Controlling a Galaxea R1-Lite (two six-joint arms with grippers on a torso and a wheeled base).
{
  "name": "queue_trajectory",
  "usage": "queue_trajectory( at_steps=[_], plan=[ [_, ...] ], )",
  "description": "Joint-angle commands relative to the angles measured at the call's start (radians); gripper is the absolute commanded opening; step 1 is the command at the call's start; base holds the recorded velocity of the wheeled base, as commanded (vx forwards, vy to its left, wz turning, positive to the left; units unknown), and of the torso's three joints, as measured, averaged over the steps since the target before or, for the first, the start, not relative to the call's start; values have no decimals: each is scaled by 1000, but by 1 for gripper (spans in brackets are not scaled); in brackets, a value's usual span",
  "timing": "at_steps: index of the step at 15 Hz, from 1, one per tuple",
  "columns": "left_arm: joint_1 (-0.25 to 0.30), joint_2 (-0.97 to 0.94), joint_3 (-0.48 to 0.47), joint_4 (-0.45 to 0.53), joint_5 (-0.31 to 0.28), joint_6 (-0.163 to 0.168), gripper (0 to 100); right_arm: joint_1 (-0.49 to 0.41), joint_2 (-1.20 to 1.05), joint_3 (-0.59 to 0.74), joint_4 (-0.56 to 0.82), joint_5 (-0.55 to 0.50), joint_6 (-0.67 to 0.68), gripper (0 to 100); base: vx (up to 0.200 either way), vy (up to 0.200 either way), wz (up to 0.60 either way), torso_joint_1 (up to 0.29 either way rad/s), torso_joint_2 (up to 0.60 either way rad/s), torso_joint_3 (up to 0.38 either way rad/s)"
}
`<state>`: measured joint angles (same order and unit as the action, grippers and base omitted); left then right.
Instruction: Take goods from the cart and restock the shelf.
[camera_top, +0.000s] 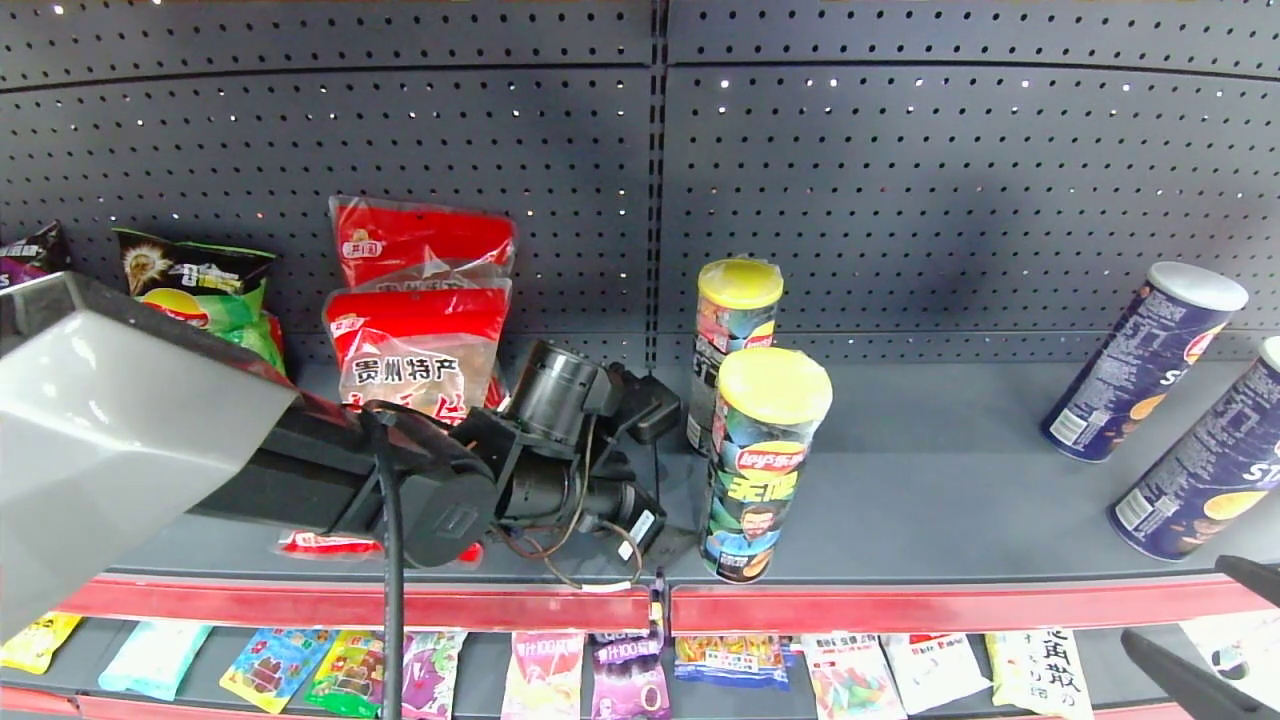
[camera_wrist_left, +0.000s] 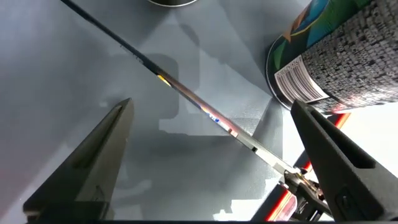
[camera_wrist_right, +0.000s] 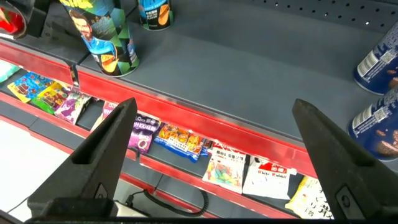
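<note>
Two yellow-lidded chip cans stand on the grey shelf (camera_top: 950, 480), one at the front (camera_top: 765, 460) and one behind it (camera_top: 735, 320). My left gripper (camera_top: 650, 465) is low over the shelf just left of the front can. In the left wrist view it (camera_wrist_left: 212, 104) is open and empty, with the front can (camera_wrist_left: 336, 62) just beyond one finger. My right gripper (camera_top: 1178, 600) hangs in front of the shelf edge at the lower right. It (camera_wrist_right: 214, 104) is open with nothing in it, and the front can (camera_wrist_right: 102, 34) stands far off to its side.
Two red snack bags (camera_top: 420, 340) and a green chip bag (camera_top: 200, 290) stand behind my left arm. Two blue cans (camera_top: 1140, 360) (camera_top: 1200, 460) lean at the right end. A red rail (camera_top: 900, 605) fronts the shelf, with small sachets (camera_top: 740, 660) on the tier below.
</note>
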<state>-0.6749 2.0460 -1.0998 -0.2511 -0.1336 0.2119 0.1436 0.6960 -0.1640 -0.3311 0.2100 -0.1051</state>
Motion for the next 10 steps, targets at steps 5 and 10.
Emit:
queue_trajectory(
  at_steps=[5, 10],
  plan=[
    [1, -18, 14, -1, 3, -2, 100, 1, 4, -2, 0, 0, 2, 100, 0, 0, 0, 0, 0, 0],
    [6, -73, 98, -2, 3, -2, 100, 1, 4, 0, 0, 0, 2, 100, 0, 0, 0, 0, 0, 0]
  ],
)
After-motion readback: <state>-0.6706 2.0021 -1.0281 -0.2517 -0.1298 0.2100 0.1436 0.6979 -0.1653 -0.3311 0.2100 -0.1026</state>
